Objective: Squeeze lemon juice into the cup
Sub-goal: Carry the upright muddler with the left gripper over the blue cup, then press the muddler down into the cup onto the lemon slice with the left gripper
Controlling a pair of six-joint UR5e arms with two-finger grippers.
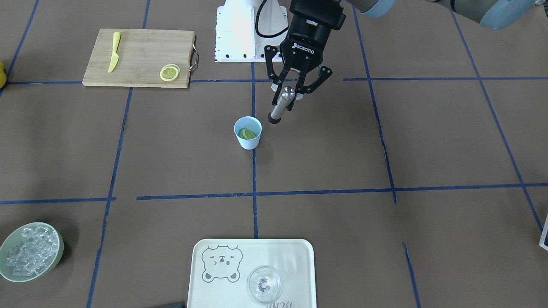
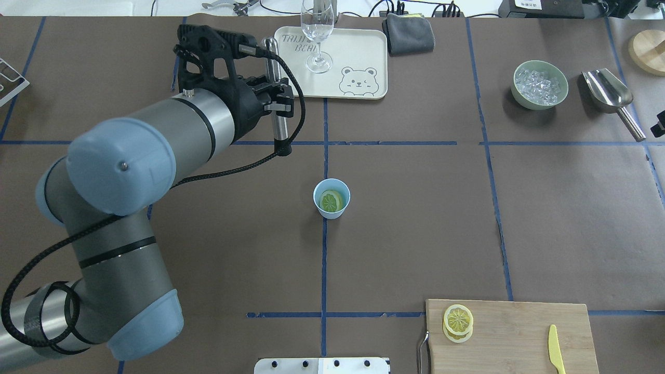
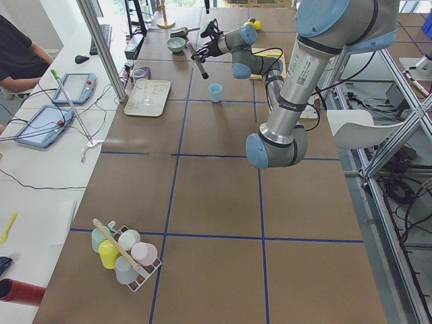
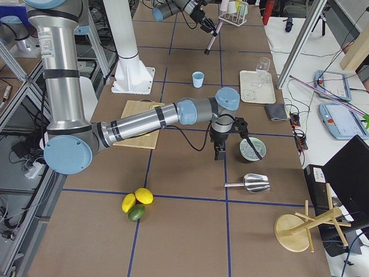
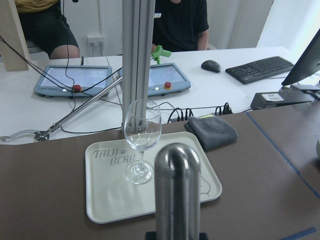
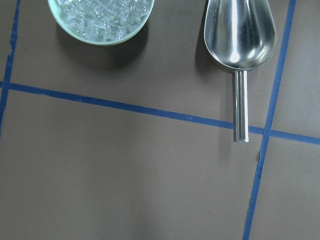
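Cup (image 1: 248, 139) stands mid-table in the front-facing view, with a lemon slice (image 1: 247, 134) lying inside it. The left gripper (image 1: 294, 92) is clamped on a steel muddler (image 1: 281, 105), tilted, tip just beside the cup's rim and clear of it. Spare slices (image 1: 169, 73) and a yellow knife (image 1: 114, 51) lie on the cutting board (image 1: 141, 55).

Overhead: same slice in the cup, and the muddler hangs apart from it, toward the tray (image 2: 363, 62) with the wine glass (image 2: 317, 36). Judged progress: slice loaded, tool in hand, pressing left to do. Whether the slice is already crushed is too small to tell.

Exterior left: cup tiny, arm large, nothing added.

Exterior right: right gripper (image 4: 219, 151) points down beside the bowl of ice (image 4: 252, 149), near the scoop (image 4: 253, 183). Its fingers are apart.

Left wrist: muddler top fills the foreground. Fingers and cup are out of frame.

Right wrist: only the bowl rim and scoop, no fingers.
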